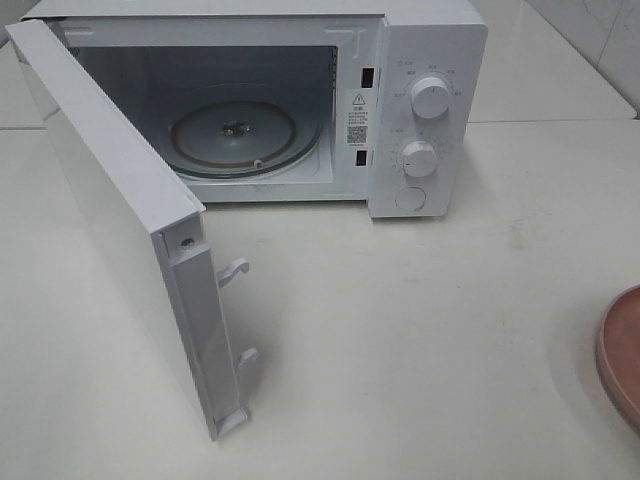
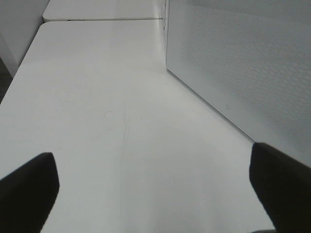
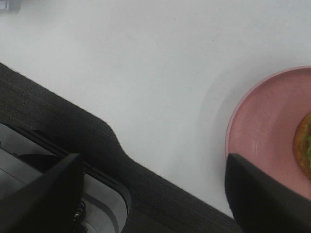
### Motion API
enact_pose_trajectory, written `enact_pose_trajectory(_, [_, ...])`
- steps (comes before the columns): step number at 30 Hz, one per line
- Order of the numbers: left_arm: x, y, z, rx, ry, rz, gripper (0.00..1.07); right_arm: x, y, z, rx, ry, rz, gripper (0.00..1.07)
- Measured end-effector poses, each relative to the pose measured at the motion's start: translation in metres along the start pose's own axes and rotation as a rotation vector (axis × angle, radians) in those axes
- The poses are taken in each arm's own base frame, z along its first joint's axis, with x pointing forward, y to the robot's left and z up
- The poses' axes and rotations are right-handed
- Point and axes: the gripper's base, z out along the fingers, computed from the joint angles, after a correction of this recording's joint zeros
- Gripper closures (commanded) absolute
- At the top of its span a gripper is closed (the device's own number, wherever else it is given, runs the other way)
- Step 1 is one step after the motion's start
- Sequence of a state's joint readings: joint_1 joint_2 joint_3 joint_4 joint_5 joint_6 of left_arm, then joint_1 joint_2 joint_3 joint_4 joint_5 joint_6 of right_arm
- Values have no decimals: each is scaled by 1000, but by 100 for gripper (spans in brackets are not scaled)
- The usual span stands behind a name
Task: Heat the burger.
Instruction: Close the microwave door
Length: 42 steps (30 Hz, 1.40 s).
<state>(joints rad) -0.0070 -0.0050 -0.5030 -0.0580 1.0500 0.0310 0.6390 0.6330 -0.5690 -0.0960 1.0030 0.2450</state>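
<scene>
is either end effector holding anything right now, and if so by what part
Nothing is held. The left end effector is open over bare table beside the microwave door. The right end effector is open too; the burger sits ungripped on the pink plate.

High camera looking down on the open microwave [image 1: 400,110] and tabletop [image 1: 420,330], left wrist view low over the tabletop beside the door [image 2: 243,68], right wrist view close above the plate [image 3: 265,131], whose edge the high view shares
</scene>
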Motion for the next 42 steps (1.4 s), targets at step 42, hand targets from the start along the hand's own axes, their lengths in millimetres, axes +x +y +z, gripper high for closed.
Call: enact_pose_trajectory(42, [0,0,0,0,0,0,6,82,-4,-50,157,-547,288,33])
